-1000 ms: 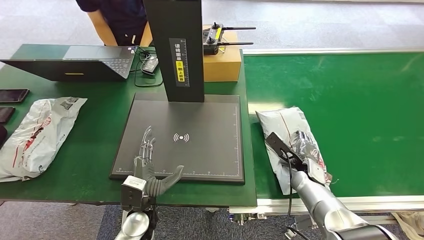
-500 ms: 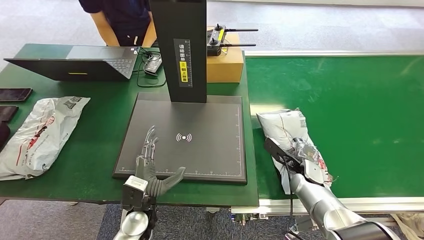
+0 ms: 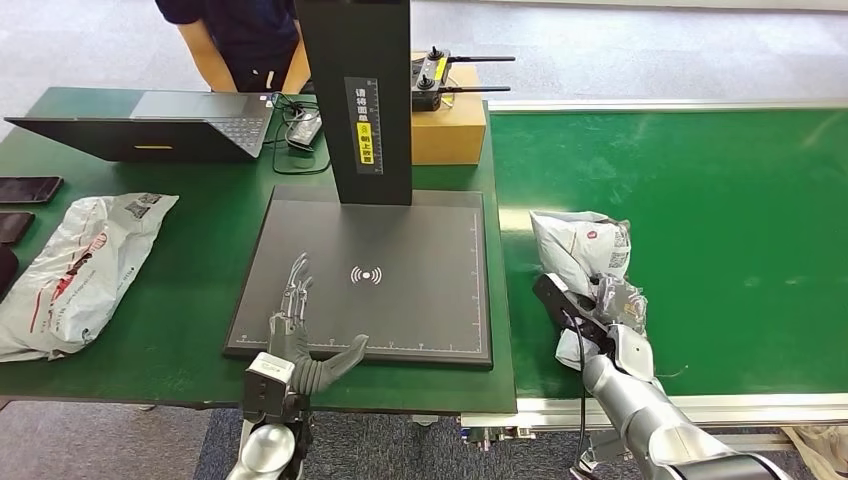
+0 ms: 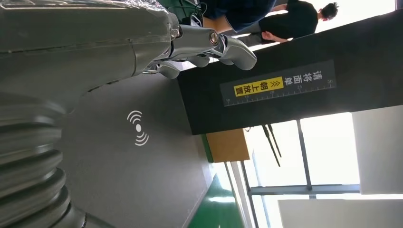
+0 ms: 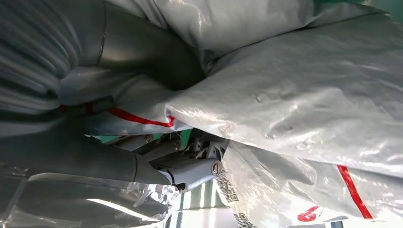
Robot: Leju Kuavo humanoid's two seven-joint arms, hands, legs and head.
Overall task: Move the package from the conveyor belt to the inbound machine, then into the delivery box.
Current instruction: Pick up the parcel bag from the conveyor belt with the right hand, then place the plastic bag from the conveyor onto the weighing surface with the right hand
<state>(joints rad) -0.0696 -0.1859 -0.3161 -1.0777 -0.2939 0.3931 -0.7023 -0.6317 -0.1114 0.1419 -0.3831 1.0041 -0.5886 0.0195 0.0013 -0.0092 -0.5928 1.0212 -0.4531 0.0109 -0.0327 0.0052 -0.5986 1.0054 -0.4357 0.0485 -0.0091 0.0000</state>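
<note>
Head view: the right robot hand [image 3: 612,318] grips the crinkly white plastic package [image 3: 582,248] on the green conveyor belt [image 3: 720,220]. Its fingers [image 5: 190,171] are wrapped around the bag, which looks bunched up and partly lifted. So the first step, the pick-up, seems to be in hand. The left robot hand [image 3: 300,335] is spread flat, holding nothing, over the near edge of the flat dark grey inbound machine plate [image 3: 420,300]. Next, the bag probably needs lifting and carrying left onto that plate, without slipping.
</note>
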